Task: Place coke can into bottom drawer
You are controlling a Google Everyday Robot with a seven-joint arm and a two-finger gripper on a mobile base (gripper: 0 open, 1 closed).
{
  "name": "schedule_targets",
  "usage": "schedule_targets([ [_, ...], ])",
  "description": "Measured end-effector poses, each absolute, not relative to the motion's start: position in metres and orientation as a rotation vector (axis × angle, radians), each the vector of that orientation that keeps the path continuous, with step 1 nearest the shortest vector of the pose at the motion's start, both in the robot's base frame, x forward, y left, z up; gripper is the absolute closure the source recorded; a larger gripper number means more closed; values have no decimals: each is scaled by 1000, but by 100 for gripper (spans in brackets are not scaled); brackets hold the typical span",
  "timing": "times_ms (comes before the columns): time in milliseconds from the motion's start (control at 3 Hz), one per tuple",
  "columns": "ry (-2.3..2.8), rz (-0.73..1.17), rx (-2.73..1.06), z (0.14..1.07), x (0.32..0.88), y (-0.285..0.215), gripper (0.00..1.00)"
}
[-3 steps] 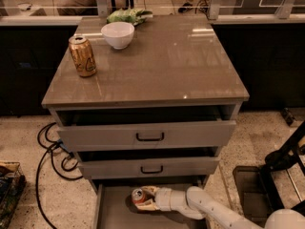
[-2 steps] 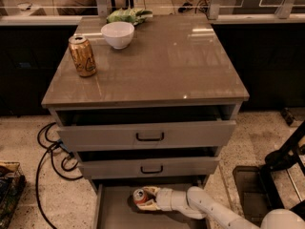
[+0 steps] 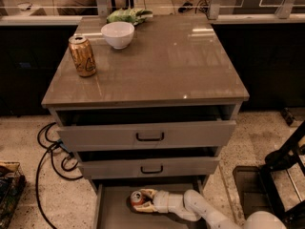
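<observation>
The coke can (image 3: 138,198), red with a silver top, lies tilted inside the open bottom drawer (image 3: 110,209), a shallow grey tray at the foot of the cabinet. My gripper (image 3: 144,200) reaches in from the lower right on a white arm and is shut on the can, its pale fingers wrapped around the can's body. The can sits at or just above the drawer floor; I cannot tell whether it touches.
On the cabinet top stand a gold-brown can (image 3: 82,56), a white bowl (image 3: 118,34) and a green bag (image 3: 129,15). The two upper drawers (image 3: 147,135) with black handles stick out slightly. Black cables (image 3: 52,151) lie on the floor at left; a black stand (image 3: 281,175) is at right.
</observation>
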State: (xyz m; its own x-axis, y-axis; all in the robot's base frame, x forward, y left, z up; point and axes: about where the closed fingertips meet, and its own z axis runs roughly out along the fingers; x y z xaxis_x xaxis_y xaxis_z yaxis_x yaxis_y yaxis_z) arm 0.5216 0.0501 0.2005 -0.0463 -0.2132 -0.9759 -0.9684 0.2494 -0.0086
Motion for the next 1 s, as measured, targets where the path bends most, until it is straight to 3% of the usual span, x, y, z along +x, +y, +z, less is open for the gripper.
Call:
schedule_targets([
  [1000, 1565, 905, -1209, 168, 515, 69, 100],
])
